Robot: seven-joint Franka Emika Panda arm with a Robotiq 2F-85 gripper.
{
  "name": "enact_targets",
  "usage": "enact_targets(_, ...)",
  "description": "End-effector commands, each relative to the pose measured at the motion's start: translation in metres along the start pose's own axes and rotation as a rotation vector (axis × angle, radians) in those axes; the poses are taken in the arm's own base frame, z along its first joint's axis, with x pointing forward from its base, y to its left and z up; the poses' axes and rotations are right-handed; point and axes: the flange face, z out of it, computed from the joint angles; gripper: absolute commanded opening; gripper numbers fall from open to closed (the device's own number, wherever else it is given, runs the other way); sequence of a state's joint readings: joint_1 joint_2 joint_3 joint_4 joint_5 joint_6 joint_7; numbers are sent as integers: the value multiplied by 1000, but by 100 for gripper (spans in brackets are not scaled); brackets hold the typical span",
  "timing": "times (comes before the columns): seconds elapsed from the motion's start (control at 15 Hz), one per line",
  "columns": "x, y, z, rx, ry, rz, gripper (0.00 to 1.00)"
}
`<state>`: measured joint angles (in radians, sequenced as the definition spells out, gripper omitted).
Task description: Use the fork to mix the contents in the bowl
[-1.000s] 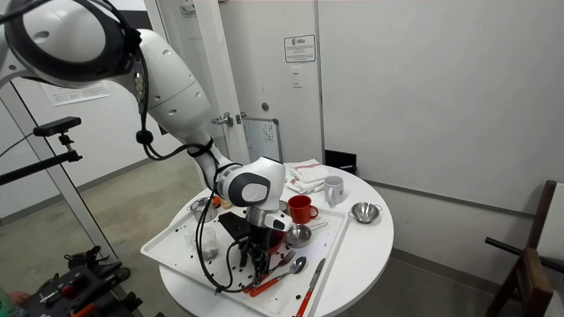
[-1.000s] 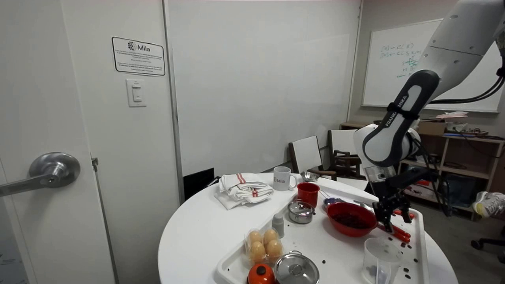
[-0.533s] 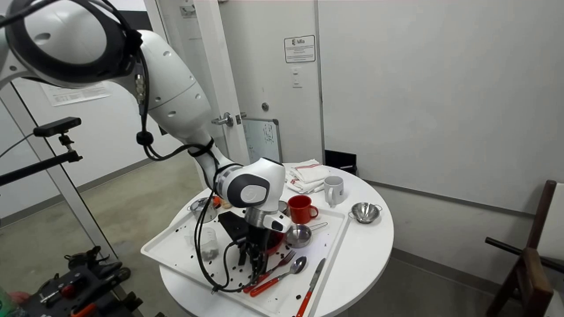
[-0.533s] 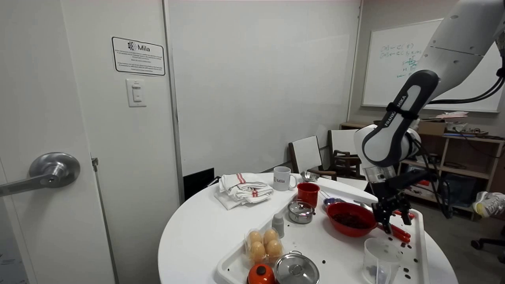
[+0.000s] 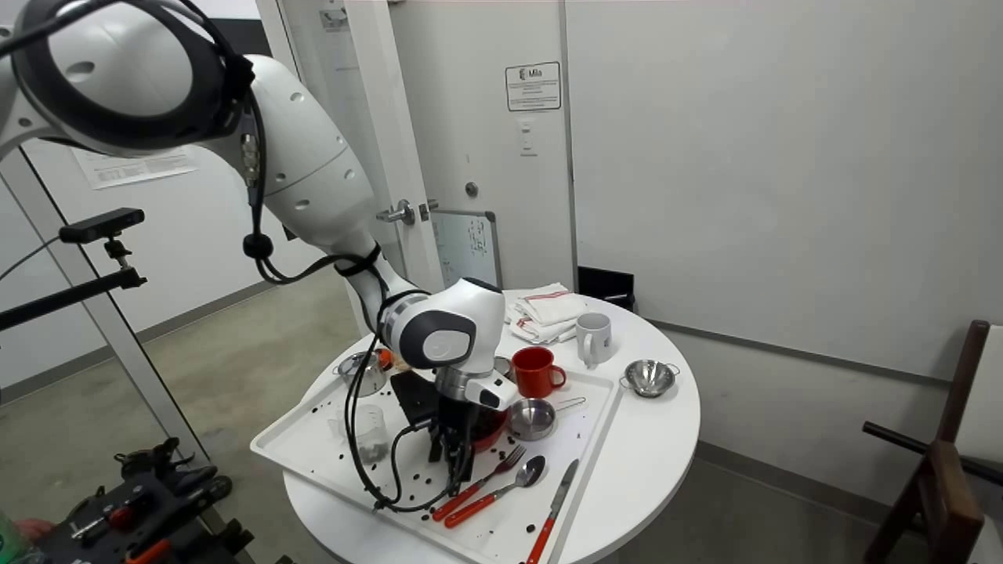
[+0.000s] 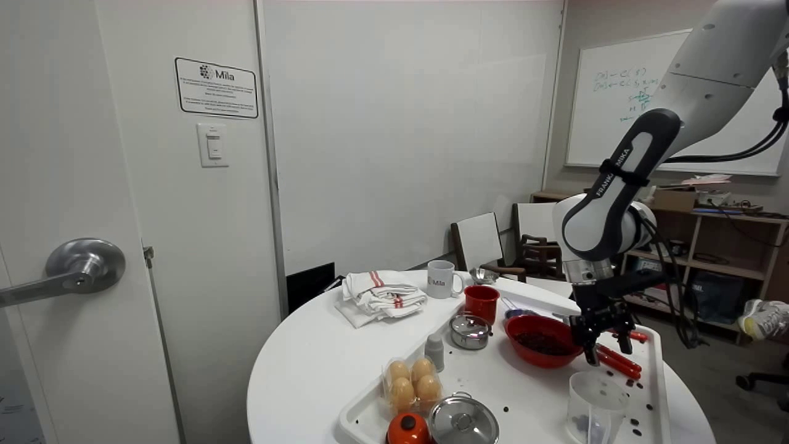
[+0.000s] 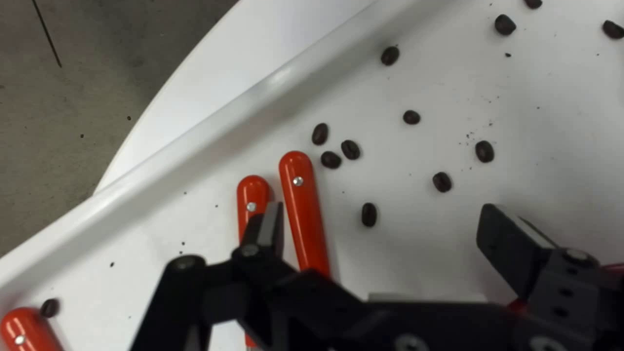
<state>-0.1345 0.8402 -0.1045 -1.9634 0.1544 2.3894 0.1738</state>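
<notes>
The red bowl with the dark contents stands on the white tray. It also shows partly behind the gripper in an exterior view. The fork, red-handled with metal tines, lies flat on the tray beside the spoon. In the wrist view the fork handle lies between the jaws, close to the left finger. That finger overlaps the spoon handle. My gripper is open and holds nothing. Its other finger is beside the bowl, whose red edge shows behind it; contact cannot be told.
A knife lies near the tray rim. A clear measuring cup, a small metal pan and a red cup stand near the bowl. Several dark beans lie scattered on the tray.
The gripper has moved slightly left in an exterior view, towards the bowl's side. The bowl has shifted slightly the same way. The fork and spoon look unmoved.
</notes>
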Motion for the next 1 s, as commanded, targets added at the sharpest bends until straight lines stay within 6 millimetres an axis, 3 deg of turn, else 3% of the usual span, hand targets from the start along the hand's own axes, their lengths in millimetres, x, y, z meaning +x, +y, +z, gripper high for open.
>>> enact_targets(0.0, 0, 3, 7, -63, 20, -65, 100)
enact_targets(0.4, 0, 14, 17, -133, 17, -272, 100)
enact_targets(0.93, -1, 23, 13, -98, 71, -251, 100)
